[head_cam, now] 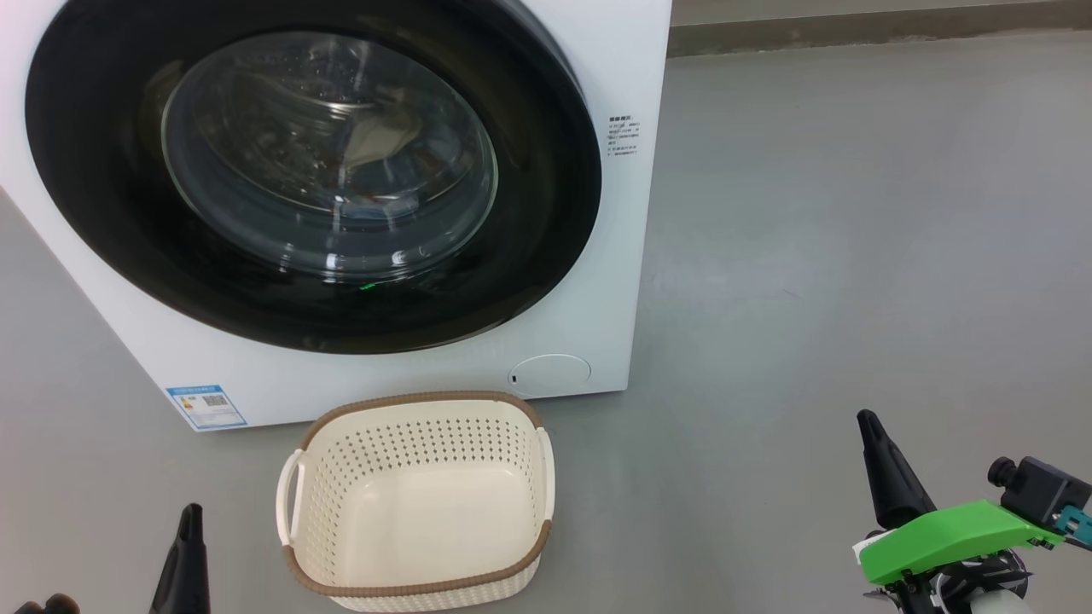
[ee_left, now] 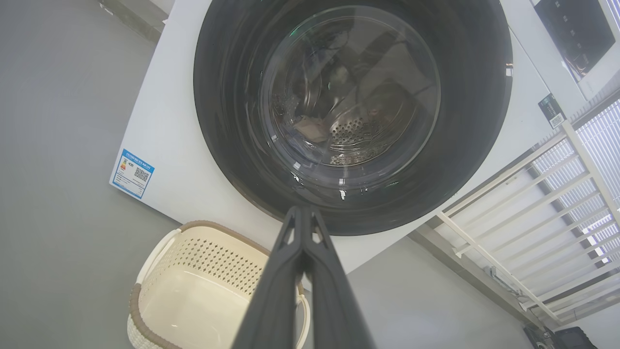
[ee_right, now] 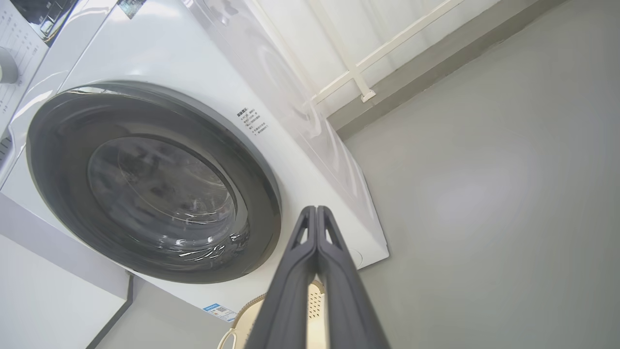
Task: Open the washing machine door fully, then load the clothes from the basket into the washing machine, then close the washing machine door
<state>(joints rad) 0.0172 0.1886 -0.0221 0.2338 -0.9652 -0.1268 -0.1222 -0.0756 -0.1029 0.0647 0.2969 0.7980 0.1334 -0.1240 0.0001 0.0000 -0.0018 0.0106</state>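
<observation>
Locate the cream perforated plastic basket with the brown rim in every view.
Head view: cream perforated plastic basket, bottom centre, before the white washing machine.
Left wrist view: lower left, partly behind the left gripper.
Right wrist view: bottom edge, left of centre, behind the right gripper.
Shared landmark: the machine's rectangular blue label sticker, beside the basket.
</observation>
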